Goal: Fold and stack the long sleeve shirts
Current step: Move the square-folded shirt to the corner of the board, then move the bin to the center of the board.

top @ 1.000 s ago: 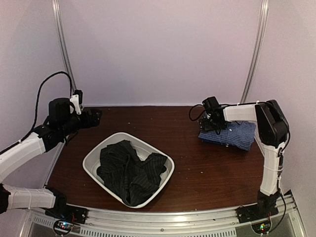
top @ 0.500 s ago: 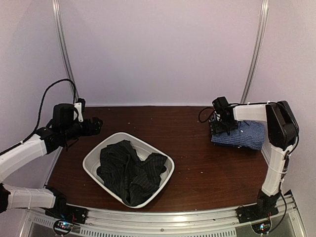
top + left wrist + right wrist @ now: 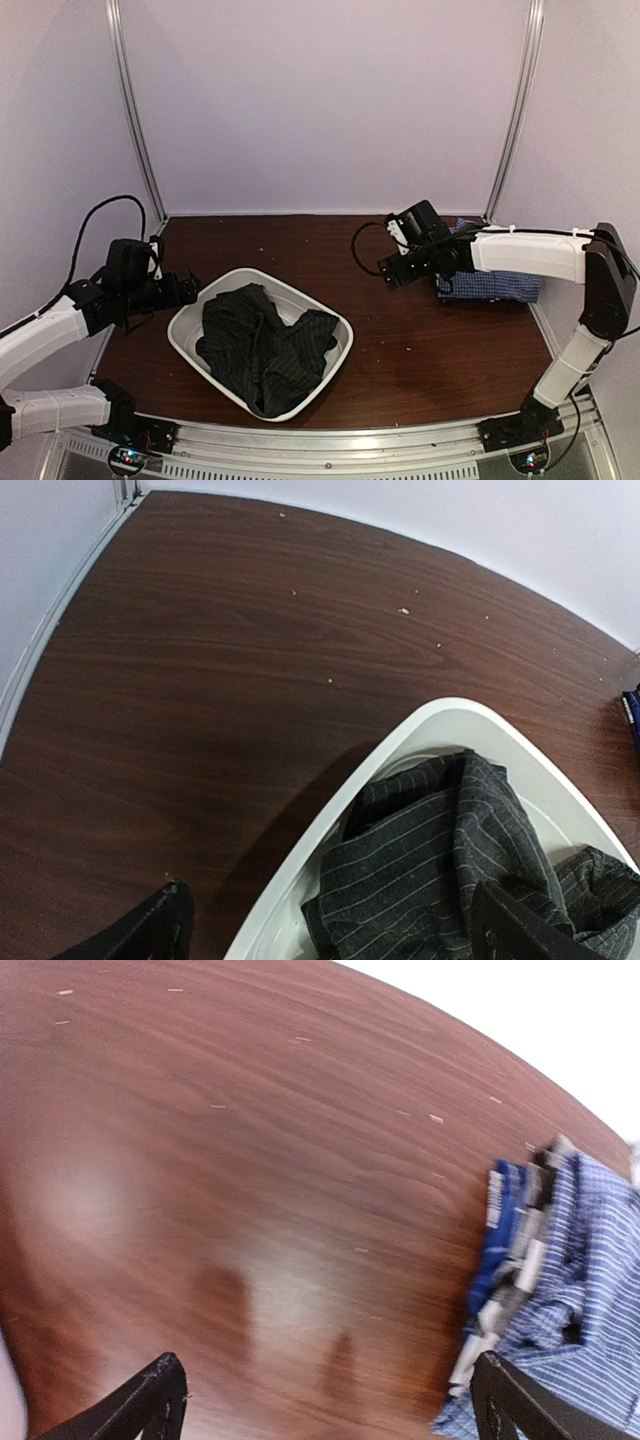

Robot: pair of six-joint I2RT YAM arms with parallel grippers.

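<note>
The black pinstriped shirt [image 3: 262, 345] lies crumpled in a heap inside the white plastic tub [image 3: 184, 336]. The tub sits on the dark wood worktop [image 3: 430, 350], left of centre and closer to the near edge. The heap fills most of the tub, and one fold rises near the rim on the right side.

The blue-and-white check shirt [image 3: 492, 285] lies folded against the right edge of the worktop, toward the far right corner and well apart from the tub. The right arm [image 3: 525, 252] reaches across above it.

The left gripper [image 3: 186, 290] hovers near the left edge, just beside the tub's far-left rim. Its wrist view shows the fingers [image 3: 160, 928] spread wide with nothing between them, the rim and striped cloth below.

The right gripper [image 3: 388, 270] hangs over bare wood, left of the check shirt and toward the far edge. Its jaws are also spread wide and hold nothing; the check shirt's folded edge shows at the right of its wrist view.

A few pale specks [image 3: 403, 611] dot the wood toward the far left corner.
</note>
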